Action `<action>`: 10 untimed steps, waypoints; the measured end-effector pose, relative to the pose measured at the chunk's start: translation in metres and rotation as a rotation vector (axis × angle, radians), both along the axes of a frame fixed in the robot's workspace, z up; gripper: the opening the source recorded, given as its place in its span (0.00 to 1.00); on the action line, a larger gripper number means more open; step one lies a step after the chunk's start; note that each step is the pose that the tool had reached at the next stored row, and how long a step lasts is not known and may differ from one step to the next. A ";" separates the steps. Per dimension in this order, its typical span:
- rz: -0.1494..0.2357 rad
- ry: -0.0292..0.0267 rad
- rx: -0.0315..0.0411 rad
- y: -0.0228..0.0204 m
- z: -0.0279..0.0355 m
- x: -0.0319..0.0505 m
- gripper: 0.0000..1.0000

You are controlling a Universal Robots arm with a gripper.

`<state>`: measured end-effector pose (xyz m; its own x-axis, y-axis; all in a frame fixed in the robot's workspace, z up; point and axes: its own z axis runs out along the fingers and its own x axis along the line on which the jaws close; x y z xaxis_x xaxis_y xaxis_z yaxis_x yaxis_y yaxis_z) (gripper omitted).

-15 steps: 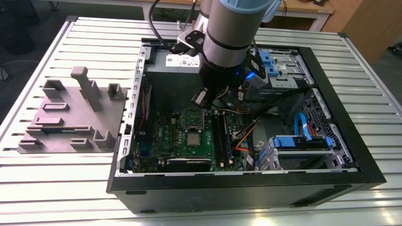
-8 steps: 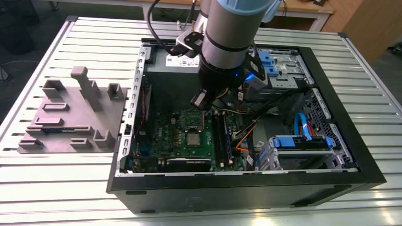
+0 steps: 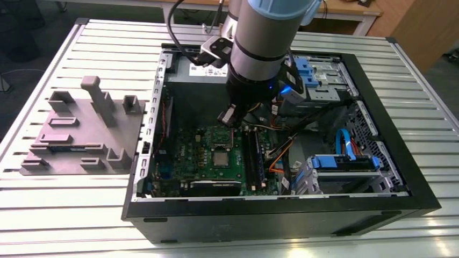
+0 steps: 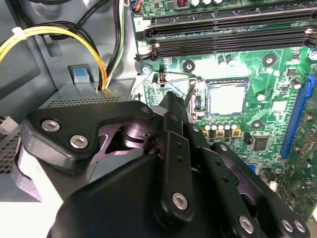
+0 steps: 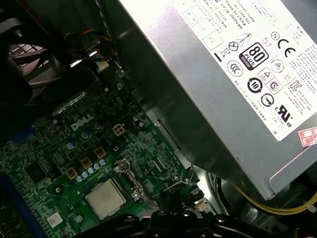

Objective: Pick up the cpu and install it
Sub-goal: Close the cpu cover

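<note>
The end effector point(image 4: 171, 101), a black linkage on the arm point(image 3: 255, 48), hangs inside the open computer case point(image 3: 287, 215) over the far part of the motherboard point(image 3: 193, 156); it is closed, and nothing shows in its hold. In the second wrist view its tip lies beside a thin wire lever point(image 4: 174, 79) at the socket's edge, apart from the cpu point(image 4: 227, 98). The cpu point(image 3: 221, 158) lies flat in the socket near the middle of the board, silver top facing up, nearer than the end effector in the exterior view. It is square, so it has no long axis; its sides run parallel with the socket frame and the board's edges, as the first wrist view also shows point(image 5: 105, 198). Above the chip the space is open. To the exterior view's right the long black memory slots point(image 4: 223, 34) run just beside the socket, with orange and blue cables past them. On the far side the big grey power supply point(image 5: 223, 89) walls off the board, with yellow cables point(image 4: 64, 34) coming from beside it. The case's walls close in the board on the near side and the exterior view's left. The case lies on a slatted metal tabletop point(image 3: 72, 215), and a grey fixture block point(image 3: 79, 134) lies well apart on the exterior view's left
</note>
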<state>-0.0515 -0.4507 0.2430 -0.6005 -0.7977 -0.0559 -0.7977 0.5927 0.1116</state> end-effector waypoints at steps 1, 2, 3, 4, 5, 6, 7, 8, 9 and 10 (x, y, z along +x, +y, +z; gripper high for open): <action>0.000 0.0000 0.0000 -0.0011 0.0000 0.0000 0.10; 0.000 0.0000 0.0001 -0.0024 0.0000 -0.0001 0.10; 0.001 0.0000 0.0000 -0.0037 0.0000 -0.0001 0.10; 0.001 -0.0001 0.0001 -0.0045 0.0000 -0.0002 0.10; 0.002 0.0000 0.0001 -0.0051 0.0000 -0.0004 0.10; 0.002 -0.0001 0.0004 -0.0055 0.0000 -0.0006 0.10; 0.003 0.0000 0.0008 -0.0057 0.0003 -0.0007 0.10; 0.003 0.0000 0.0013 -0.0059 0.0008 -0.0008 0.10; 0.004 0.0000 0.0015 -0.0061 0.0015 -0.0009 0.10; 0.004 0.0000 0.0017 -0.0062 0.0021 -0.0010 0.10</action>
